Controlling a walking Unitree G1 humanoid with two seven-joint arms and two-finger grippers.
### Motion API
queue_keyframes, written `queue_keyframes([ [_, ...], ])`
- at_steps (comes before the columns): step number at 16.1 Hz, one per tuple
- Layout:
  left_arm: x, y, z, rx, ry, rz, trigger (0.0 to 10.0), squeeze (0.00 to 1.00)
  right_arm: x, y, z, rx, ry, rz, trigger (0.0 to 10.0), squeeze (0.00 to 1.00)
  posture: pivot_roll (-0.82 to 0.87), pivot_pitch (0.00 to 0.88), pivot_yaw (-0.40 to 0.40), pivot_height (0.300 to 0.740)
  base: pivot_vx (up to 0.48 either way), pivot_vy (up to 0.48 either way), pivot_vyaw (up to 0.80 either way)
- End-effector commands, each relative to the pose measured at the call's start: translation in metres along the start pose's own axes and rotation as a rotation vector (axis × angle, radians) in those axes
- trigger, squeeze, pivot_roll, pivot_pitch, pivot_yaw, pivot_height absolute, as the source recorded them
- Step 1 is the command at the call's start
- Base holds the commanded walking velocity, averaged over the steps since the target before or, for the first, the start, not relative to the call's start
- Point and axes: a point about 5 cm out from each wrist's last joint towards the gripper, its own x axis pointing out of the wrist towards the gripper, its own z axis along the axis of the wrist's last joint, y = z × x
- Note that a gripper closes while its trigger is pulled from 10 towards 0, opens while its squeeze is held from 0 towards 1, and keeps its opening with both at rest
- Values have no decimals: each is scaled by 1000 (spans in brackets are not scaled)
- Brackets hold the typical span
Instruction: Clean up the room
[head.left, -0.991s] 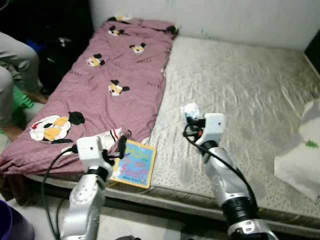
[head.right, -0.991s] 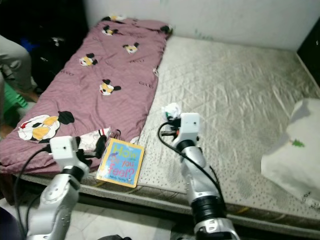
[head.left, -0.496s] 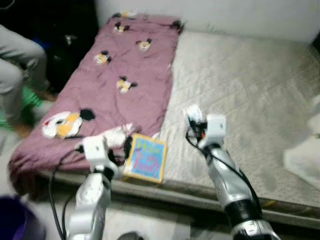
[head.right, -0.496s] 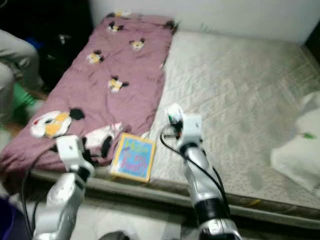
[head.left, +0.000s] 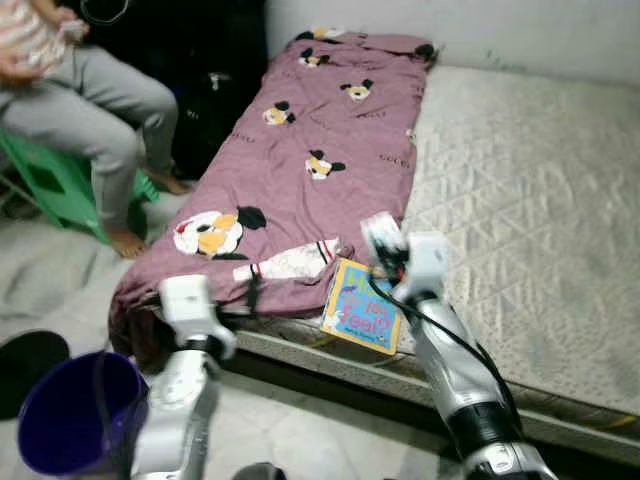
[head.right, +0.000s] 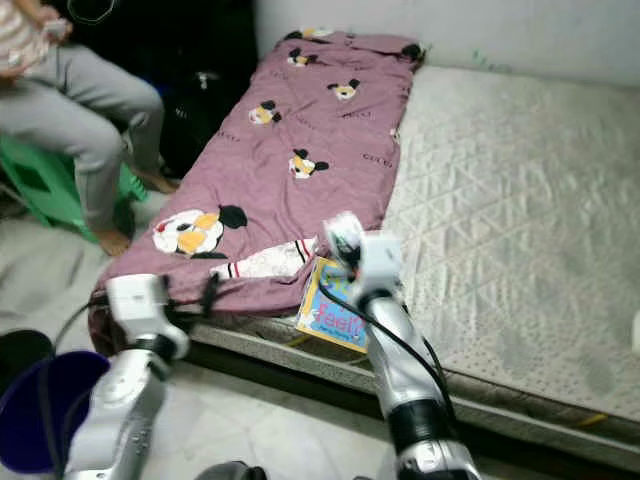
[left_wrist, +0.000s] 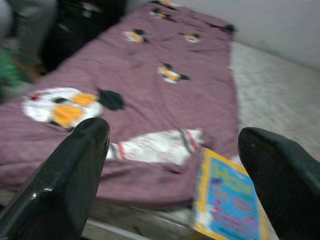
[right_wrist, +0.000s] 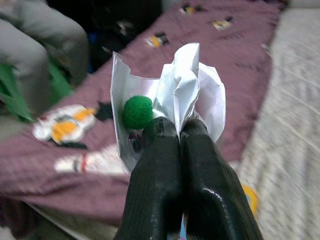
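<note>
The right end effector (right_wrist: 181, 131) has its two black fingers pressed together on a crumpled white wrapper (right_wrist: 175, 95), held above the front edge of the bed (head.left: 520, 180). The wrapper stands up from the fingertips, its long axis running straight on from the fingers, its creased top flaring outward. It is thin white paper or plastic, folded on itself, with a small round green ball (right_wrist: 137, 112) tucked against one side. Just below it, a colourful book (head.left: 362, 316) lies at the mattress edge, beside a purple blanket (head.left: 320, 150) printed with cartoon mice. The left end effector (left_wrist: 172, 160) hangs with its fingers spread wide before the blanket's near end. A purple bucket (head.left: 70, 410) stands on the floor, and a person (head.left: 90, 90) sits on a green stool (head.left: 45, 185).
</note>
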Motion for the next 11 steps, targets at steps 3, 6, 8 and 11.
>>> queue_keyframes([
  [3, -2, 2, 4, 0, -15, -7, 10000, 0, 3, 3, 5, -2, -15, 10, 10000, 0, 75, 122, -5, 740, 0, 0, 0],
  [6, -2, 2, 4, -3, -17, -12, 10000, 0, 3, 3, 5, -4, -15, 9, 10000, 0, 74, 123, -6, 740, 0, 0, 0],
  [8, -2, 2, 4, -4, -15, -15, 10000, 0, 3, 3, 5, -5, -16, 9, 10000, 0, 74, 123, -6, 740, 0, 0, 0],
  [11, -2, 1, 4, -6, -15, -22, 10000, 0, 3, 3, 5, -1, -16, 6, 10000, 0, 74, 124, -4, 740, 167, 0, 0],
])
